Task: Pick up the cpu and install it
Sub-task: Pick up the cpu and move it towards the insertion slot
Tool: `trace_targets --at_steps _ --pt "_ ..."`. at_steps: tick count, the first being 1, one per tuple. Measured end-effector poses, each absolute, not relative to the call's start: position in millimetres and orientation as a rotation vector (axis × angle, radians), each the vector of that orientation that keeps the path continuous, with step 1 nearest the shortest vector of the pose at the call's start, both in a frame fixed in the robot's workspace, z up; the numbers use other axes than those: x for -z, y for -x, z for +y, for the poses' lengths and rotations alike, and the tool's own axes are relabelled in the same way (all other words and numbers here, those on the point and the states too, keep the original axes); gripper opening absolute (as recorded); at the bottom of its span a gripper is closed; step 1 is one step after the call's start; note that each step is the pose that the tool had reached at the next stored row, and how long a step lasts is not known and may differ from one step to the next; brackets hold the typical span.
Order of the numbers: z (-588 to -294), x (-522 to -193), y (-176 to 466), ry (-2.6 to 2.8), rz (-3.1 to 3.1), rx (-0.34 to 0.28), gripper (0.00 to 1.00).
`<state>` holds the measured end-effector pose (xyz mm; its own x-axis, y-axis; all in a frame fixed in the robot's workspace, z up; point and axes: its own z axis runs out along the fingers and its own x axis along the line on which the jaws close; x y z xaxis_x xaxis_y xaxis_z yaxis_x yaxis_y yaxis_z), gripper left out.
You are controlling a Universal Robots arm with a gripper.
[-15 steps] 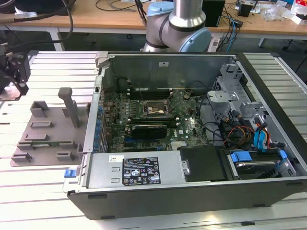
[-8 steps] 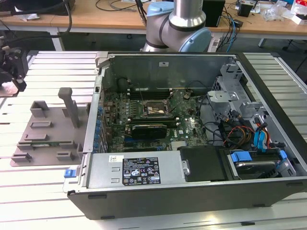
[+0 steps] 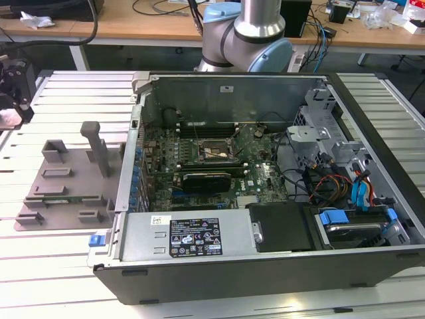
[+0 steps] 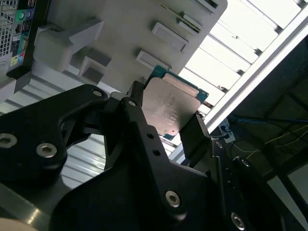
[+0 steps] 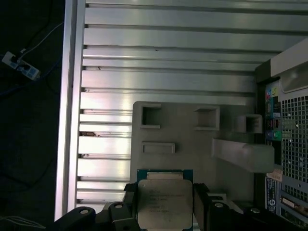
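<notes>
The cpu (image 4: pixel 169 108) is pinched at two opposite edges by the tool (image 4: pixel 166 115), over the grey fixture plate (image 5: pixel 183 130) on the bench (image 5: pixel 168 43); the grasp is judged made; its seating in the motherboard socket (image 3: pixel 214 152), well apart, is not yet done.

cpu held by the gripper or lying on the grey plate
Held. In the first wrist view the gripper clamps the cpu by two opposite edges, with the grey plate farther off behind it.
</notes>
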<state>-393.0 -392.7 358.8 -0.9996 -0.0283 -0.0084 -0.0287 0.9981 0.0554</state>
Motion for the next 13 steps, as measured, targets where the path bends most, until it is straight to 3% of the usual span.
trace_targets --at_steps 13 --pt "-393 -373 393 0.045 3.133 -0.087 0.55"
